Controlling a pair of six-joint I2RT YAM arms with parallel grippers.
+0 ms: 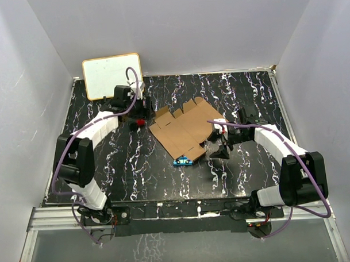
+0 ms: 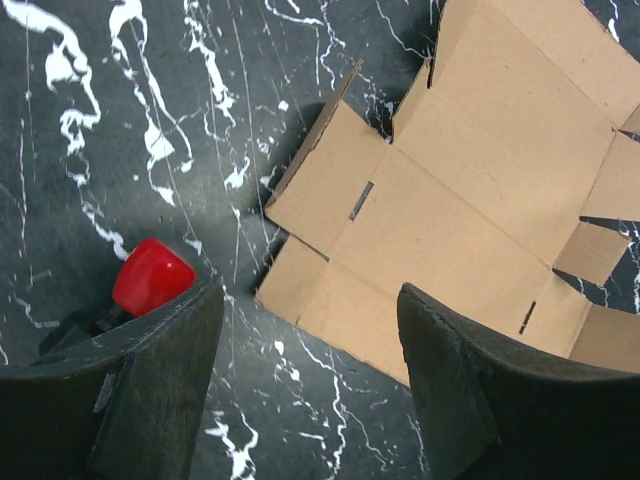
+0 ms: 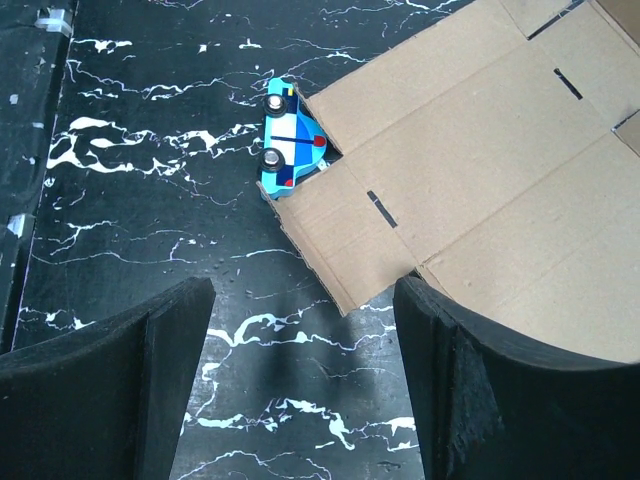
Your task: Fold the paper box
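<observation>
Our claws gape empty by the flat paper box (image 1: 183, 128).
We see a red object (image 2: 150, 277) beside the left gripper (image 2: 310, 300), and a blue toy car (image 3: 290, 150) against the box ahead of the right gripper (image 3: 305, 290).

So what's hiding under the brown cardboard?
A blue toy car pokes out at the edge of the paper box, one end seemingly tucked under. Anything else beneath the flat sheet is covered.

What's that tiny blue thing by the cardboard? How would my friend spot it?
On the black marbled table lies a flat brown cardboard sheet. At the sheet's near edge, lowest in the overhead view, in a notch between two flaps, sits a small toy car. It is the only blue thing; the other small object, left of the sheet, is red.
</observation>
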